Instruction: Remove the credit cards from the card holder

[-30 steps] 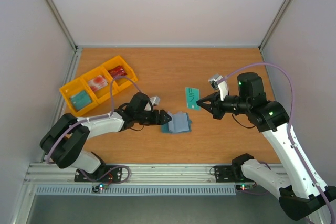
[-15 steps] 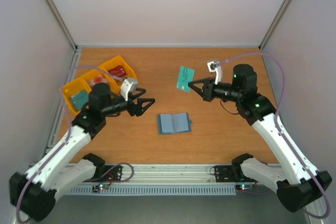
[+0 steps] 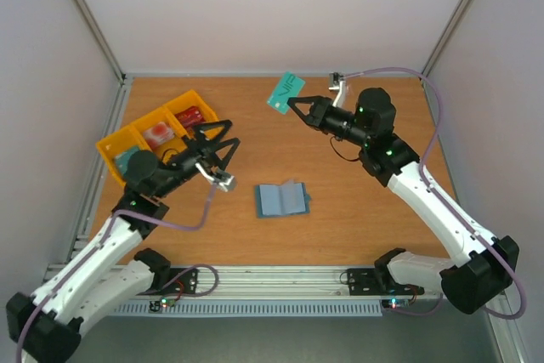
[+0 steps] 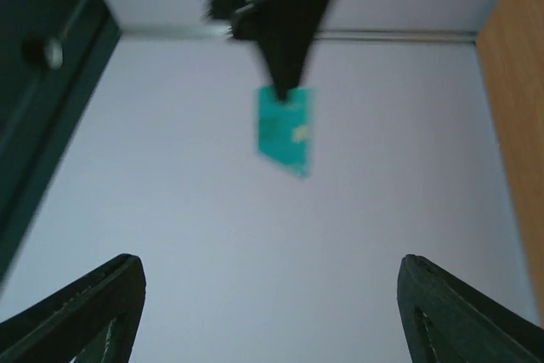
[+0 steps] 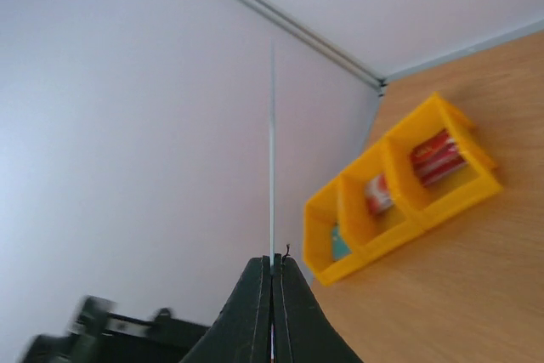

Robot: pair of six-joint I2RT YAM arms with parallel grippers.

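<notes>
The card holder [image 3: 281, 199], a small slate-blue wallet, lies open on the wooden table between the two arms, with no gripper touching it. High over the back of the table, my right gripper [image 3: 294, 101] is shut on a teal-green credit card [image 3: 286, 91]. In the right wrist view that credit card [image 5: 272, 150] shows edge-on as a thin line rising from the closed right gripper [image 5: 272, 259]. My left gripper [image 3: 223, 135] is raised to the wallet's left, open and empty. In the left wrist view the credit card [image 4: 286, 129] hangs ahead of the open left gripper [image 4: 268, 263].
A yellow three-compartment tray [image 3: 108, 152] stands at the back left, holding a teal item, a red-and-white item and a red item. The tray [image 5: 399, 240] also shows in the right wrist view. White walls close in the table on three sides.
The right gripper has carried the teal card up and toward the back left. The left arm has lifted away from the wallet and swung left, its jaws staying about as open as before.
</notes>
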